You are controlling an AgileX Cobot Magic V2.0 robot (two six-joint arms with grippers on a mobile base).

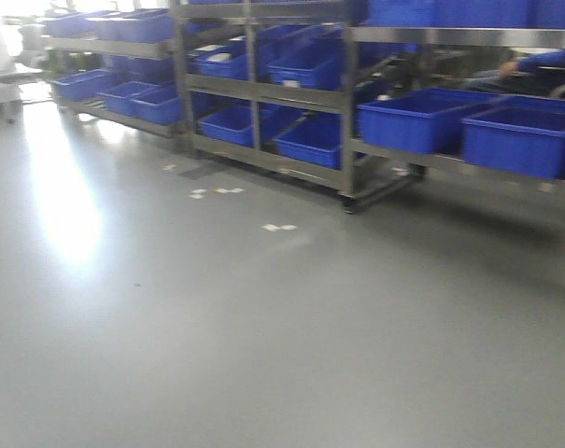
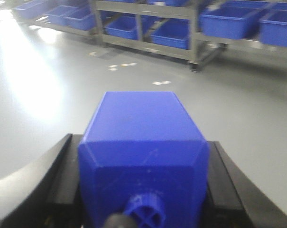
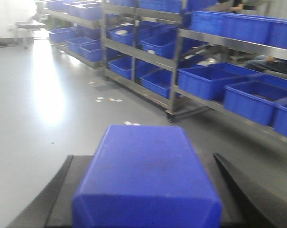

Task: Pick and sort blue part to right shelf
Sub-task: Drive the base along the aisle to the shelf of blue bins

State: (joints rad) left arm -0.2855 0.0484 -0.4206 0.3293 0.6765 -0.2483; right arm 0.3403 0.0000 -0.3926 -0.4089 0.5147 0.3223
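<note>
Floor [image 1: 263,355]: grey and shiny | shelf [image 1: 431,36]: ahead on your right, well apart from you, with big blue bins [image 1: 413,117] on it | left claw [image 2: 142,140]: you grip a blue part [image 2: 143,118] over the floor | right claw [image 3: 143,156]: you grip a second blue part [image 3: 145,175].

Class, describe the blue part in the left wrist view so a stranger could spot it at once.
Steel racks of blue bins back the grey floor. In front of them, in the left wrist view, a blue part sits clamped between two black fingers. Unlike the plain blue block in the right wrist view, it has bevelled top edges and a round cross-ribbed stub.
</note>
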